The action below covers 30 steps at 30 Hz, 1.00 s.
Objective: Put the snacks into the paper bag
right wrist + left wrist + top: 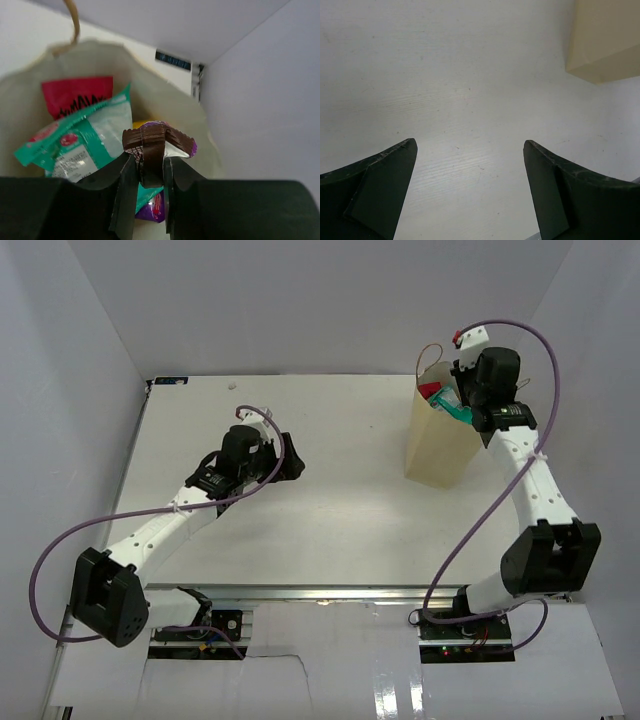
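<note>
The tan paper bag [438, 452] stands open at the far right of the table. My right gripper [462, 400] hangs over its mouth, shut on the crimped end of a dark purple packet [155, 141]; more purple foil [152, 207] shows below my right gripper [150, 170]. Inside the bag [167, 85] lie a teal packet [82, 142], a red packet [75, 95] and a sliver of yellow packet [142, 123]. The teal [452, 406] and red [430, 390] packets also show from above. My left gripper [290, 466] is open and empty over bare table [470, 165]. The other packets are hidden.
White walls close the table on the left, back and right; the right wall is close to the bag. A corner of the bag [605, 40] shows at the upper right of the left wrist view. A purple cable [545, 350] loops above the right arm.
</note>
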{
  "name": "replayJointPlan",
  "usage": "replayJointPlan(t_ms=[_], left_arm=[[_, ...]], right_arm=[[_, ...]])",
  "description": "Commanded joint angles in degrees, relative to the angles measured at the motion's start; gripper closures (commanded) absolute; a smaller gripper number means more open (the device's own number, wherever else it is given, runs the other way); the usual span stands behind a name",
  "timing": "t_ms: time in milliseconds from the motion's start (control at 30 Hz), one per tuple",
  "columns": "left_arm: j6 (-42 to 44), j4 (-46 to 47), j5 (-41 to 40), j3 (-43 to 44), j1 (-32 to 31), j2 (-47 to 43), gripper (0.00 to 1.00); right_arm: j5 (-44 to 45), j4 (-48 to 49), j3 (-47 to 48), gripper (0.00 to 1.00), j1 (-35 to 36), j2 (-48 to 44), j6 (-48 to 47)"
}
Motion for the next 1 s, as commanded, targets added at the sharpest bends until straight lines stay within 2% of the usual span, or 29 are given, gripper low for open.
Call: replayJointPlan(t_ms=[0, 33, 67, 100, 200, 267, 333, 433, 767, 967], left_arm=[[1.3, -3.1, -4.1, -0.4, 0.1, -3.3, 0.02], [1.4, -3.4, -4.3, -0.5, 0.1, -3.9, 0.02], [1.4, -3.8, -4.5, -0.6, 0.1, -4.1, 0.02], [1.4, -3.9, -4.9, -0.5, 0.1, -4.6, 0.02], [1.9, -4.2, -5.5, -0.9, 0.1, -6.6, 0.02], [2.0, -4.1, -6.2, -0.9, 0.1, -8.6, 0.02], [1.9, -3.9, -7.1, -0.7, 0.1, -10.2, 0.02], [1.7, -3.7, -7.3, -0.8, 0.1, -13.4, 0.02], [-0.5, -1.4, -2.2, -3.3, 0.1, -23.5, 0.02], [-1.6, 0.5, -1.3, -6.0, 0.1, -28.8, 0.02]], right_arm=[[-0.2, -6.4, 1.7, 0.75, -1.5, 2.6, -3.8], [-3.7, -7.4, 2.5, 0.58, -1.8, 2.8, -4.3], [-6.1, -9.3, 3.1, 0.35, -2.4, 2.3, -4.8], [-8.0, -9.9, 3.4, 0.03, -2.7, 1.6, -5.4], [-12.7, -11.1, 5.1, 0.10, -3.1, -1.4, -4.1], [-12.5, -12.4, 8.2, 0.10, -3.1, -3.2, 1.5], [-14.7, -18.1, 11.7, 0.10, -3.1, -3.3, 5.9], [-12.6, -24.0, 14.7, 0.10, -2.3, -4.3, 10.1], [-19.4, -22.7, 3.2, 0.10, -2.2, -20.3, 11.0], [-19.8, -24.3, 0.2, 0.10, -2.2, -24.9, 12.7]])
